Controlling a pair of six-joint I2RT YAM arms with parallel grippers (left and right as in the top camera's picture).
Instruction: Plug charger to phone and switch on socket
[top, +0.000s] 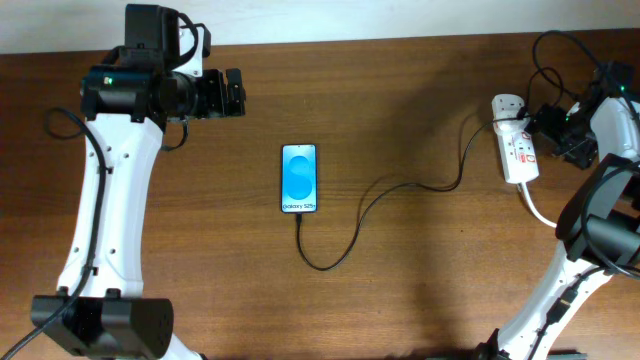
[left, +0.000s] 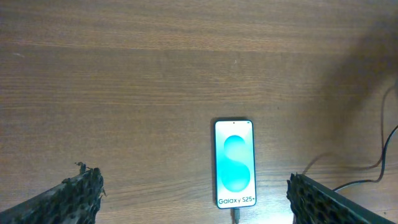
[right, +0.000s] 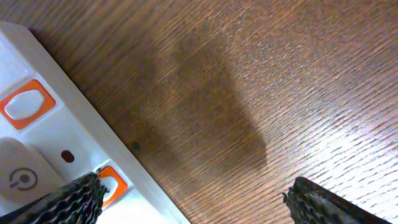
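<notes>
The phone (top: 299, 179) lies flat mid-table, blue screen up, and shows in the left wrist view (left: 235, 163). The thin black charger cable (top: 385, 196) runs from the phone's near end, where its tip (left: 236, 215) sits in the port, to a white adapter (top: 505, 106) on the socket (top: 517, 150) at the far right. My left gripper (top: 236, 94) is open, hovering far-left of the phone. My right gripper (top: 548, 131) is open at the socket's right side; in the right wrist view one finger overlaps an orange-red switch (right: 111, 183). Another switch (right: 23, 104) is uncovered.
The socket's thick white cord (top: 540, 210) curves toward the near right. Black arm cables (top: 560, 50) loop at the far right corner. The table is brown wood (top: 400, 300).
</notes>
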